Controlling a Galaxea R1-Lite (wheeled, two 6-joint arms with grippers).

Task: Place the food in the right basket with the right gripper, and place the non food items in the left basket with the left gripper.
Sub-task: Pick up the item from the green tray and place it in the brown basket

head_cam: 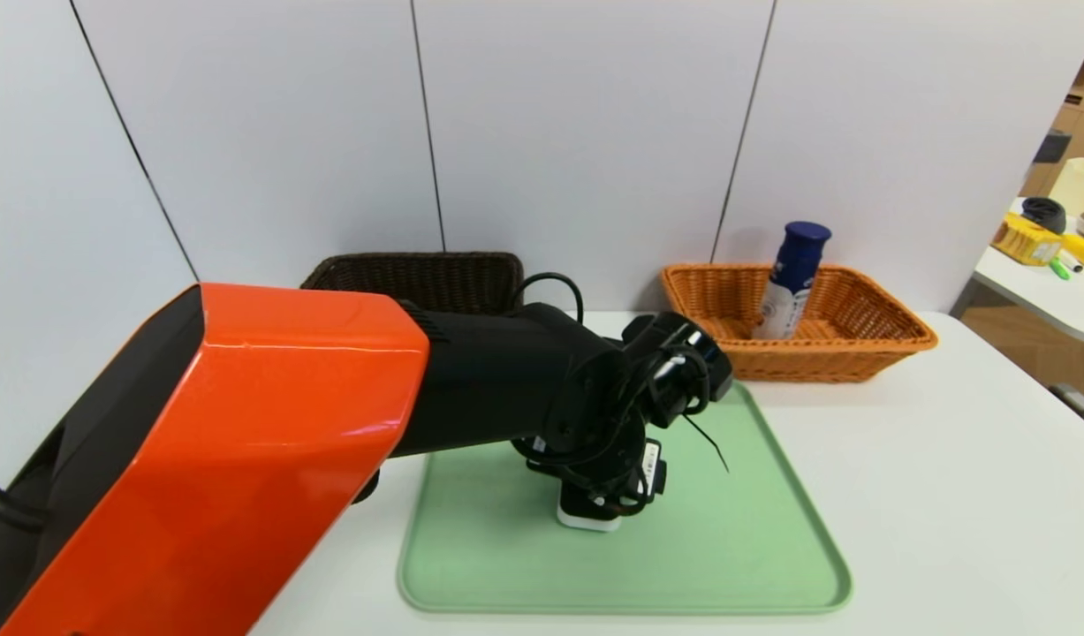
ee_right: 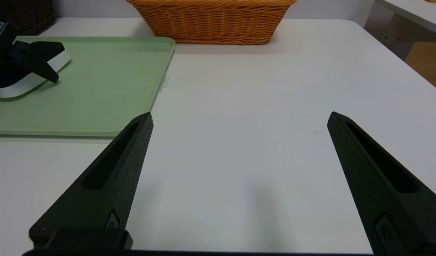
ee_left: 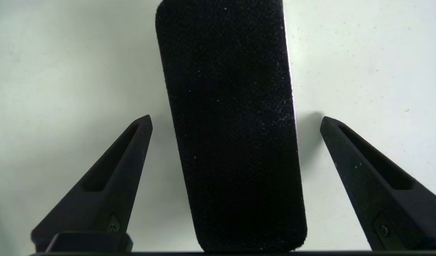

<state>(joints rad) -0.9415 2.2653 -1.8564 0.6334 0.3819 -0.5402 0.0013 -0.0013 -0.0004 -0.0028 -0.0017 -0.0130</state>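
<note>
L gripper [ee_left: 235,121] hangs over black-faced slab [ee_left: 232,124] on green tray [head_cam: 754,530], fingers [ee_left: 107,185] wide apart, slab btwn them, untouched, nothing held. Best bet: lower straight, centre, pinch the long sides. Tray room clear round slab. Bottle [head_cam: 793,278] already in orange basket [head_cam: 886,340]. R gripper [ee_right: 239,121] idle over desk [ee_right: 260,106], fingers spread, empty. Brown basket [head_cam: 418,278] sits behind.

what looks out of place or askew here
Only the drink bottle stands out: it leans tilted inside the orange-tan basket rather than upright. The left gripper straddles the black-faced slab on the green tray, open.
</note>
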